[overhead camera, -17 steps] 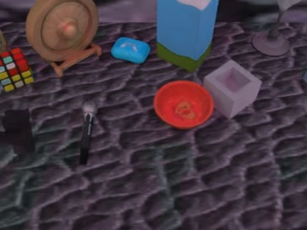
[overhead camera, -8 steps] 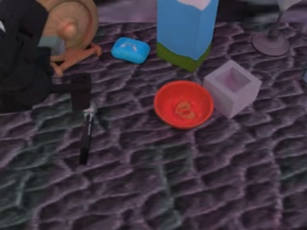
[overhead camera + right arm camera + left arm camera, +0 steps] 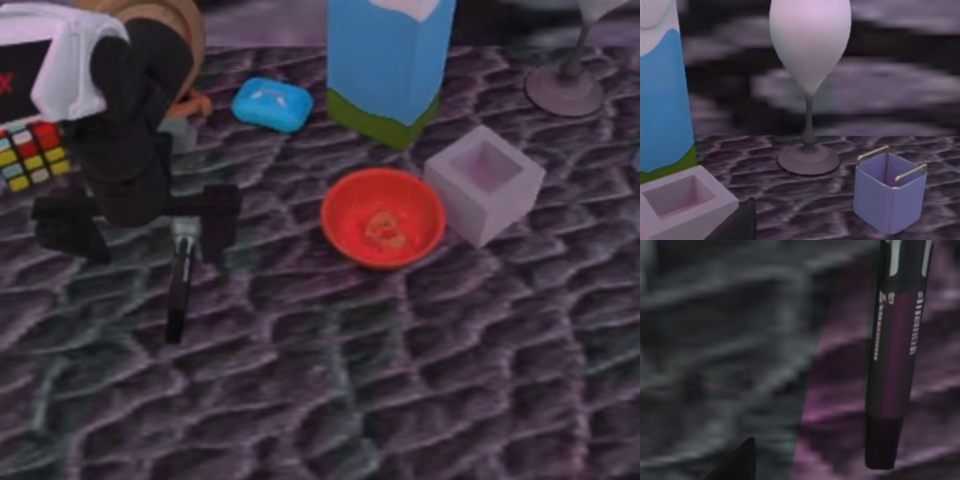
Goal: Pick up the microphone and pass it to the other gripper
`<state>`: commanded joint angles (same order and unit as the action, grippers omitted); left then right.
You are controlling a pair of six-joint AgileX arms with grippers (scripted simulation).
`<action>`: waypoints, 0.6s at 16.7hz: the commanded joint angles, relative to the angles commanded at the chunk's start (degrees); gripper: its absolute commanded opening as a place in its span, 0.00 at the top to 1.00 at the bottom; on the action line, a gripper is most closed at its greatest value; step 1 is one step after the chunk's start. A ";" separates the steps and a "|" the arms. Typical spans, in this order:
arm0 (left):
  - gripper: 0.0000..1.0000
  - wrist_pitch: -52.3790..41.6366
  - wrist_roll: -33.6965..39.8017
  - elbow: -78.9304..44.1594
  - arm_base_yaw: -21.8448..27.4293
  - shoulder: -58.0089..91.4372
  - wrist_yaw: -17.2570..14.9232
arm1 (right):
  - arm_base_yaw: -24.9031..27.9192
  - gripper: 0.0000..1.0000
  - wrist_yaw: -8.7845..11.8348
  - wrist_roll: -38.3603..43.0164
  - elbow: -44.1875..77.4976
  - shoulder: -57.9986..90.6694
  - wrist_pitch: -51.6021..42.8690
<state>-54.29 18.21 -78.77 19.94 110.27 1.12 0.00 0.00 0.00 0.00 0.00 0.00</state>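
Left claw moved over microphone head, fingers spread wide, gripping nothing

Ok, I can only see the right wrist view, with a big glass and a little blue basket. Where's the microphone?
Observer: In the top view, the microphone lies flat on the table's left side, to the left of the red bowl.
Operator: Is a claw holding it?
Observer: Not yet. The left claw is open wide over its round head end, not closed on it.
Operator: Can the left wrist camera see it?
Observer: Yes, its black handle shows up close there. The right arm is out of the top view.
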 joint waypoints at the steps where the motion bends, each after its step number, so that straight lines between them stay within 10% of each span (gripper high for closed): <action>1: 0.00 0.00 0.00 0.00 0.00 0.00 0.00 | 0.00 0.00 0.00 0.00 0.00 0.00 0.00; 10: 0.00 9.92 -0.36 4.03 -0.27 5.55 -0.06 | 0.00 0.00 0.00 0.00 0.00 0.00 0.00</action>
<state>-44.37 17.85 -74.73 19.68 115.82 1.06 0.00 0.00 0.00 0.00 0.00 0.00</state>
